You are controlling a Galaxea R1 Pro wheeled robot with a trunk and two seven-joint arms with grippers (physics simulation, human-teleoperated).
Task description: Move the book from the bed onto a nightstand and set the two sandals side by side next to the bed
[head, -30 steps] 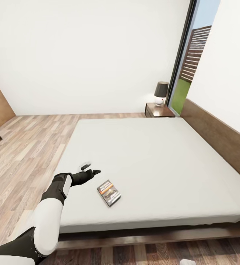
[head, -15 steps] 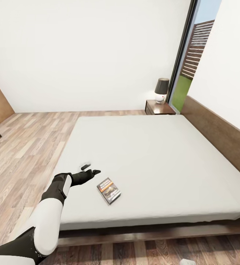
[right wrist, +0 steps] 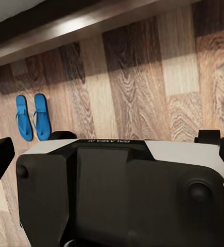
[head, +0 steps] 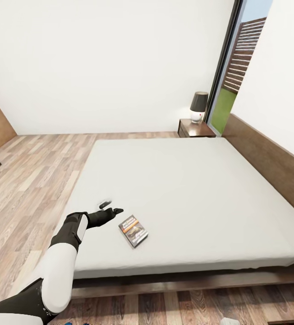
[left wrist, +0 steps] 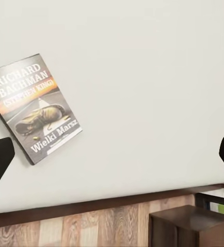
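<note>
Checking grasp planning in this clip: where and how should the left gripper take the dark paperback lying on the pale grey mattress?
The dark paperback lies flat, cover up, near the pale grey mattress's foot edge. It is thin, so pinch across its narrow width from above, probably at the long edge nearest the open left gripper hovering just beside it.

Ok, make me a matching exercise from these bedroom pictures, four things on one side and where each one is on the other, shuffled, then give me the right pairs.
Things:
1. book
2. sandals
3. lamp
4. left gripper

Places:
A. on the nightstand by the window
B. side by side on the wood floor, next to the bed frame
C. hovering open above the mattress, beside the book
D. lying flat on the mattress near the foot edge of the bed

Pairs: 1-D, 2-B, 3-A, 4-C
</note>
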